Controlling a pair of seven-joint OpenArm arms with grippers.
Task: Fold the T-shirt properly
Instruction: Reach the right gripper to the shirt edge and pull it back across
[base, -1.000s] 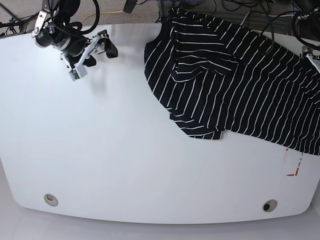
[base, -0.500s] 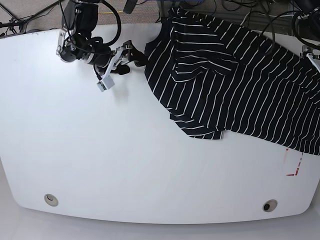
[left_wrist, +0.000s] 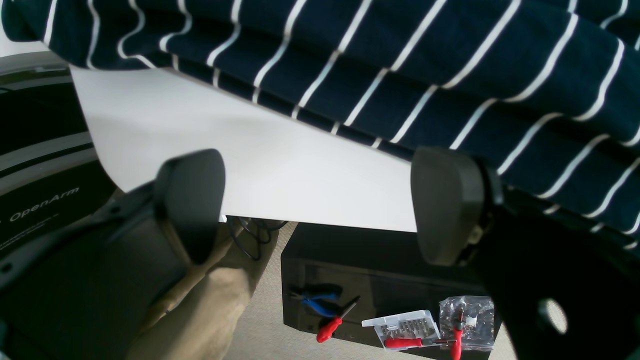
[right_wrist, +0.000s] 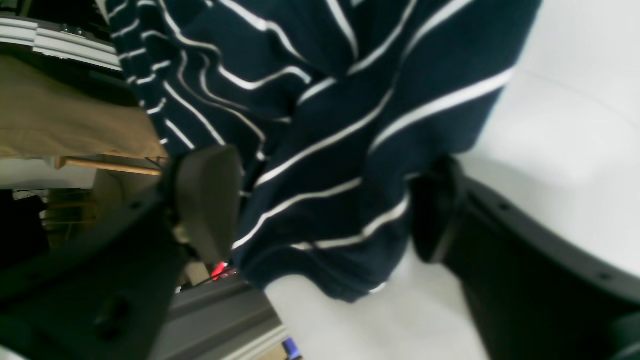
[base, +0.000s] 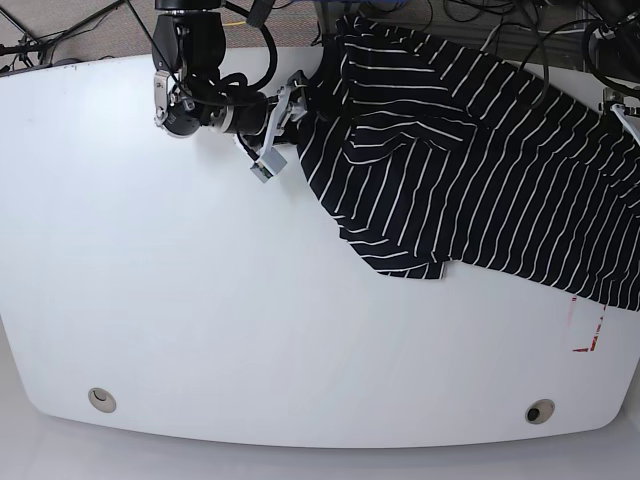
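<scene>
The T-shirt (base: 470, 160), black with thin white stripes, lies crumpled over the table's back right part, and its top hangs past the far edge. My right gripper (base: 284, 124) stands at the shirt's left edge. In the right wrist view my right gripper (right_wrist: 320, 210) is open, with a fold of the T-shirt (right_wrist: 325, 150) lying between its fingers (right_wrist: 207, 200), not clamped. My left gripper (left_wrist: 317, 205) is open by the table's right edge and holds nothing. The T-shirt (left_wrist: 400, 65) lies on the table below it, clear of its fingers.
Red tape marks (base: 588, 328) sit near the shirt's lower right hem. Two round holes (base: 101, 399) (base: 540, 411) lie along the table's front edge. Cables run behind the table. Below the table's edge stands a black box (left_wrist: 380, 280) with screwdrivers on it.
My right arm has swung rightward across the table from the far left to the shirt's left edge, and its fingers now straddle the fabric. The left arm and the shirt have not moved.
</scene>
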